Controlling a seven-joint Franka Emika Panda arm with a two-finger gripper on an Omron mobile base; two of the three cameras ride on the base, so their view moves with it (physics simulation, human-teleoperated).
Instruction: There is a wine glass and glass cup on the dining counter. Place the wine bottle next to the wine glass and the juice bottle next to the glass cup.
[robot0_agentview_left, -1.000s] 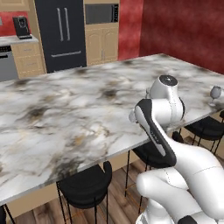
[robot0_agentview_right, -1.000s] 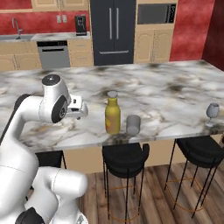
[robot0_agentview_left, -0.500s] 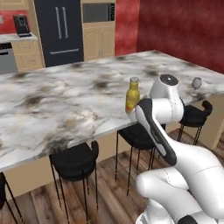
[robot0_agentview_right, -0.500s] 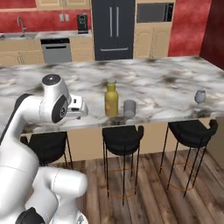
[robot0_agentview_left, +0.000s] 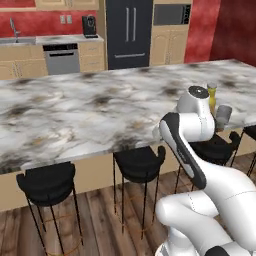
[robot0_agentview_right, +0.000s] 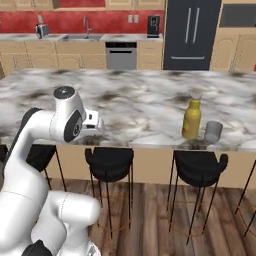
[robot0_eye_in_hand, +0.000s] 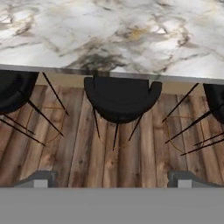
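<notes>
- Gripper (robot0_eye_in_hand: 112, 178) at the bottom of the hand view, its two dark finger tips wide apart, nothing between them; it hangs over wood floor just off the counter edge.
- Juice bottle (robot0_agentview_right: 191, 119) upright on the dining counter (robot0_agentview_right: 130, 100), right of centre in the right base view, close to the near edge; amber body, pale cap.
- Glass cup (robot0_agentview_right: 213, 131) just beside the bottle on its right, also upright, a small gap between them.
- Same pair in the left base view at the right edge: bottle (robot0_agentview_left: 212, 99) partly hidden behind the arm's white joint, cup (robot0_agentview_left: 223, 115) to its right.
- Black stool (robot0_eye_in_hand: 122, 98) centre of the hand view, tucked under the marble edge; further stools partly seen at the left and right sides.
- Stools (robot0_agentview_right: 109, 164) stand in a row along the counter's near side in both base views.
- Dark fridge (robot0_agentview_right: 191, 33) upper right of the right base view; dishwasher (robot0_agentview_right: 121, 55) left of it, among tan cabinets.
</notes>
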